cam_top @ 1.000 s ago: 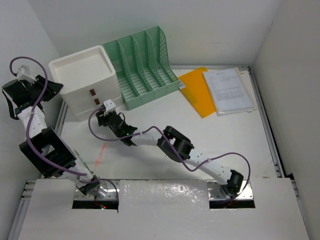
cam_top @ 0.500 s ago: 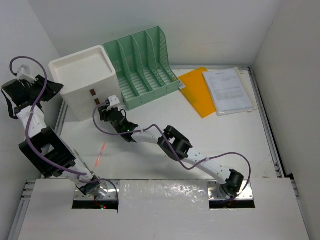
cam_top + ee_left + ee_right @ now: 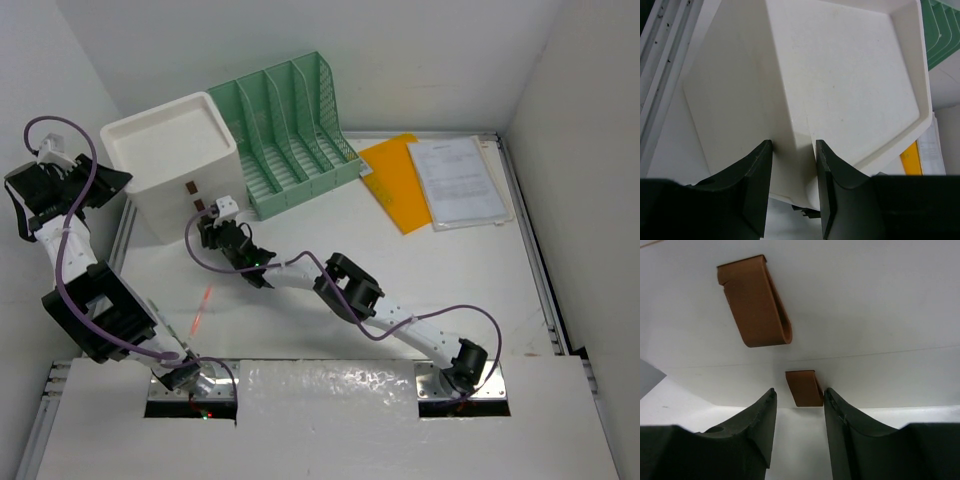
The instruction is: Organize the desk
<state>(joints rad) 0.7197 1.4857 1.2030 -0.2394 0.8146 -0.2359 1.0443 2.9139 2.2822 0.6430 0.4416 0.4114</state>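
Observation:
The desk [image 3: 450, 280] is a white tabletop with silver rails. A white drawer box [image 3: 170, 165] stands at its back left, with two brown handles on its front. My left gripper [image 3: 108, 183] is at the box's left corner; in the left wrist view its fingers [image 3: 757, 185] straddle and press that corner [image 3: 795, 150]. My right gripper [image 3: 212, 222] is open at the box's front. In the right wrist view the lower brown handle [image 3: 804, 387] sits between its fingertips [image 3: 800, 420], near the right finger. The upper handle [image 3: 757, 302] is above.
A green file organizer [image 3: 290, 130] stands right of the box. An orange folder [image 3: 392, 185] and white papers [image 3: 457, 180] lie at the back right. A red light streak [image 3: 203, 305] shows on the tabletop by the left arm.
My right gripper has moved down and closer to the box's front, onto the lower handle. My left gripper has stayed at the box's corner.

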